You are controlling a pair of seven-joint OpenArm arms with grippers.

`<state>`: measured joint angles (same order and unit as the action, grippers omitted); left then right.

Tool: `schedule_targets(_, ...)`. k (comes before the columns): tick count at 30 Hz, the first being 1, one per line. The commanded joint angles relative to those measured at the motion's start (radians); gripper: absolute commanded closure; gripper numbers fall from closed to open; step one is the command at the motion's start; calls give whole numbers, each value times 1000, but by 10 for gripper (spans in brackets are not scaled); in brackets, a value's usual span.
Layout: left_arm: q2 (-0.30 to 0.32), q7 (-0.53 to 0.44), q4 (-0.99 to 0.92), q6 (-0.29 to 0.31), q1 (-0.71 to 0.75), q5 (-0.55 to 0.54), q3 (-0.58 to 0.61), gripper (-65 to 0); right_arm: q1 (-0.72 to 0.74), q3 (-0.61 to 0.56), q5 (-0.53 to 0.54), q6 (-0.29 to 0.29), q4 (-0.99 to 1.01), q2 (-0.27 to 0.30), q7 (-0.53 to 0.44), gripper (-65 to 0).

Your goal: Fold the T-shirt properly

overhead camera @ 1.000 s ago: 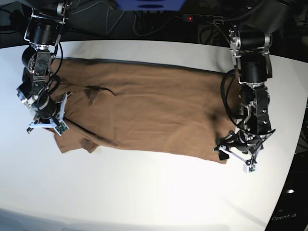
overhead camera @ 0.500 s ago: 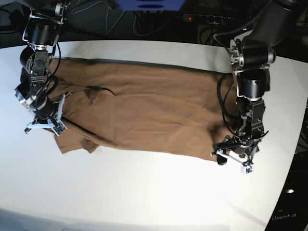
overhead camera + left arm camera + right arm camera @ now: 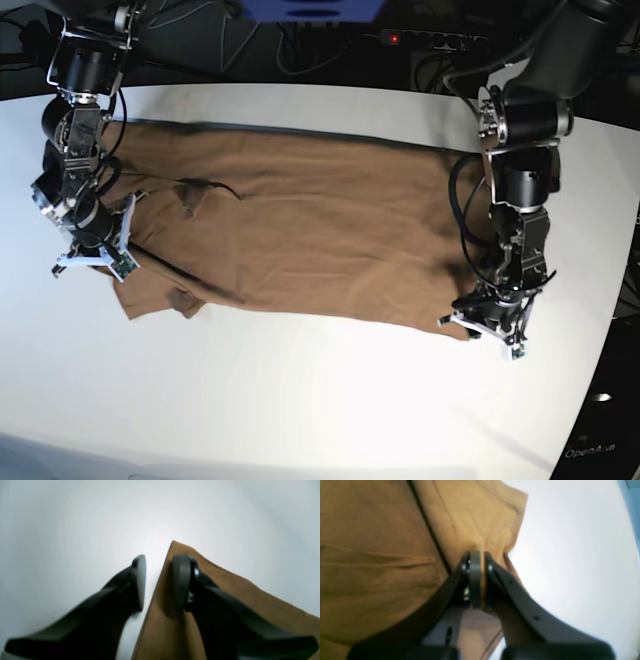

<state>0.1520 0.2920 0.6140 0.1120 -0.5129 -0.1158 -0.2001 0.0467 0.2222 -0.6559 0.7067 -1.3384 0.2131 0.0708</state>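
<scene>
Over T-shirt corners, both arms bent

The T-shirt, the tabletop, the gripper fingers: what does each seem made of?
T-shirt: soft thin woven or knit cloth, matte tan; it creases and drapes. Table: smooth white surface, slight sheen, likely laminate. Left gripper fingers: dark matte plastic or rubber, unclear which.

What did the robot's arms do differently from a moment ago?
The left end effector came down onto the bottom corner of the T-shirt and its fingers drew closer together, one on the cloth, one on the white table; a gap remains, so the corner is not yet pinched. The right end effector stayed shut on the sleeve end, barely shifting. The shirt lies spread as before.
</scene>
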Motion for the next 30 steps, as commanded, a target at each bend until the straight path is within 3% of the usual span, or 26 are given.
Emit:
schedule_targets(1,-2,39,-15,5,-11,-5,3,-170,17,4,6,-9,-17,13,-16,-9)
schedule_targets(13,-15,37,-33,12,-13,-6,1,-170,14,4,6,-9,-19,12,-16,-10)
schedule_targets(18,-16,37,-36,127,-13,-6,-6,-170,12,4,6,-9,-19,13,-16,-10)
schedule_targets(30,-16,37,-38,137,13,-12,-8,-171,12,0,6,-9,-20,10,-16,-12)
